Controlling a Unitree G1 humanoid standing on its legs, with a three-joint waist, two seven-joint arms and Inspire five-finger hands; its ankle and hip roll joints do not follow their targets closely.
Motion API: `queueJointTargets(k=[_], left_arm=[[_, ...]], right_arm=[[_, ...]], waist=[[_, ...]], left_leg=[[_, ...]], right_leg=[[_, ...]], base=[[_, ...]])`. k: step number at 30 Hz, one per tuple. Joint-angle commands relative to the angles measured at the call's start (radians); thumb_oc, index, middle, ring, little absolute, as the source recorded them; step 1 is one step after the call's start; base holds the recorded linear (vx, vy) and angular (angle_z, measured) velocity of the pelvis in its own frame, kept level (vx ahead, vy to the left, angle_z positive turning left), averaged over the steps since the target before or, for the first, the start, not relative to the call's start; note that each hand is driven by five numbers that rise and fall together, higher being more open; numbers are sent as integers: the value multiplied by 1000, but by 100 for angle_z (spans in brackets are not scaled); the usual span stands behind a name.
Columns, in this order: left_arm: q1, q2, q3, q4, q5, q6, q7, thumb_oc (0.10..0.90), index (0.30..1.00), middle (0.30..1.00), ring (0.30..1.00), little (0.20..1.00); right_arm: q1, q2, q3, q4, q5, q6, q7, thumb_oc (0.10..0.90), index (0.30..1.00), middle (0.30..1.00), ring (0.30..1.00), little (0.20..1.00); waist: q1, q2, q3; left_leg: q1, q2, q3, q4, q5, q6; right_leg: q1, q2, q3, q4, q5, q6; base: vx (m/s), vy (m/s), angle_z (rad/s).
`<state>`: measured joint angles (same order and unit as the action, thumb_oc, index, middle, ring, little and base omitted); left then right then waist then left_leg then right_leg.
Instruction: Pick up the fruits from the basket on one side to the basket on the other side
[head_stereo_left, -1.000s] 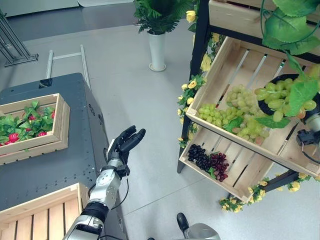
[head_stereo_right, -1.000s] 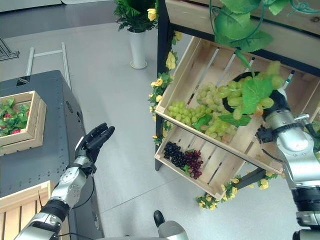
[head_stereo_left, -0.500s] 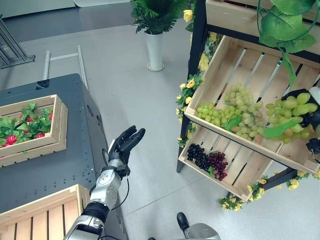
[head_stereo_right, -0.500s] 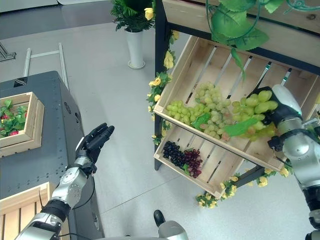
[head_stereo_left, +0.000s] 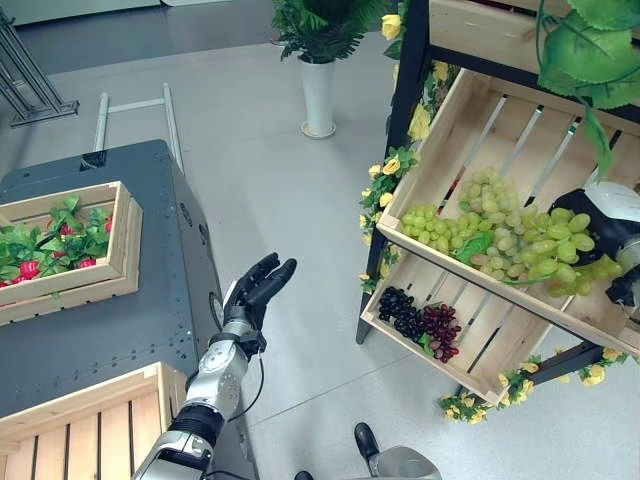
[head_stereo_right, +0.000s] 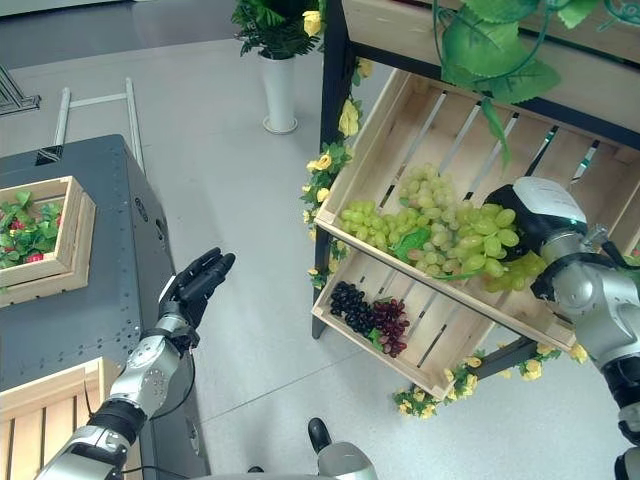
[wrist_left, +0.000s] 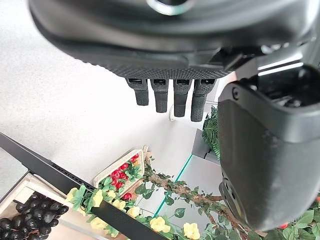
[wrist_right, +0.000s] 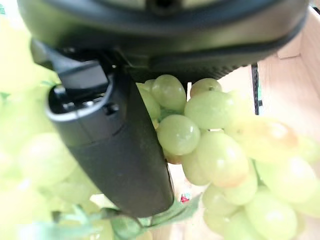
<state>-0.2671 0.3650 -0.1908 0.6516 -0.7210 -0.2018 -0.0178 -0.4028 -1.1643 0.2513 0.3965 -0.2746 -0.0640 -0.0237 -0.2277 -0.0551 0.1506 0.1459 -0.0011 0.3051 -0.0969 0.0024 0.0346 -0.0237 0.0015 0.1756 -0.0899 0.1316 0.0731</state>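
lowered, green grapes (head_stereo_right: 497, 232) (still gripped) against right hand (head_stereo_right: 540, 212), over crate (head_stereo_right: 404, 130).

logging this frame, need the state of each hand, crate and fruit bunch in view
right hand: shut on a green grape bunch, over the upper shelf crate
held green grape bunch: in the right hand's grasp
left hand: open, idle, holds nothing
upper shelf crate: tilted, holds loose green grapes
lower shelf crate: holds dark grapes
cart's far crate: filled with leaves and red fruit
cart's near crate: nothing visible in it
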Motion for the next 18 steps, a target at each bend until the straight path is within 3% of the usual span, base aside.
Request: queueJointTargets(k=[1,2,3,4,5,6,7,18], left_arm=[[-101,25,-37,-31,1,-77,-22,800,900,900,900,900],[-102,25,-39,-30,1,-77,-23,800,900,900,900,900],[-102,25,-40,-30,1,-77,-24,800,900,900,900,900],[-102,25,-39,-30,2,-76,-26,800,900,900,900,900],[-100,25,-37,-33,4,-72,-28,800,900,900,900,900],[-97,25,-35,-36,4,-71,-30,800,900,900,900,900],[-96,25,-35,-36,4,-71,-31,800,900,900,900,900],[-84,13,-24,-36,-12,-75,-32,800,900,900,900,900]], right_arm=[[-181,-86,-20,94,-33,25,-153,400,300,300,300,300],[-185,-83,-15,98,-30,27,-153,400,300,300,300,300],[-187,-80,-13,102,-9,28,-150,460,389,389,389,389],[-187,-76,-16,105,0,30,-140,467,401,401,401,401],[-185,-74,-21,106,-9,38,-137,569,554,554,554,554],[-178,-74,-26,106,-10,39,-141,758,836,836,836,836],[-175,-74,-28,106,-11,38,-143,800,900,900,900,900],[-158,-74,-56,77,-76,70,-171,800,900,900,900,900]], waist=[[51,-35,-102],[52,-35,-102],[52,-34,-103],[55,-35,-104],[56,-35,-106],[56,-34,-107],[54,-33,-105],[51,-28,-112]], left_leg=[[-8,-25,-69,10,-92,19],[-8,-25,-70,10,-92,19],[-8,-26,-70,10,-93,19],[-11,-26,-69,10,-90,18],[-11,-26,-69,10,-91,17],[-11,-27,-70,10,-91,17],[-8,-27,-73,10,-93,18],[-6,-29,-73,10,-96,19]], right_leg=[[44,45,-33,3,-45,6],[44,45,-34,3,-45,6],[45,45,-35,3,-46,6],[42,44,-33,3,-44,5],[42,44,-33,3,-44,5],[42,44,-33,3,-44,5],[47,43,-36,3,-47,5],[48,46,-33,3,-50,4]], base=[[0,0,0],[0,0,0],[0,0,0],[0,0,0],[0,0,0],[0,0,0],[0,0,0],[0,0,0]])
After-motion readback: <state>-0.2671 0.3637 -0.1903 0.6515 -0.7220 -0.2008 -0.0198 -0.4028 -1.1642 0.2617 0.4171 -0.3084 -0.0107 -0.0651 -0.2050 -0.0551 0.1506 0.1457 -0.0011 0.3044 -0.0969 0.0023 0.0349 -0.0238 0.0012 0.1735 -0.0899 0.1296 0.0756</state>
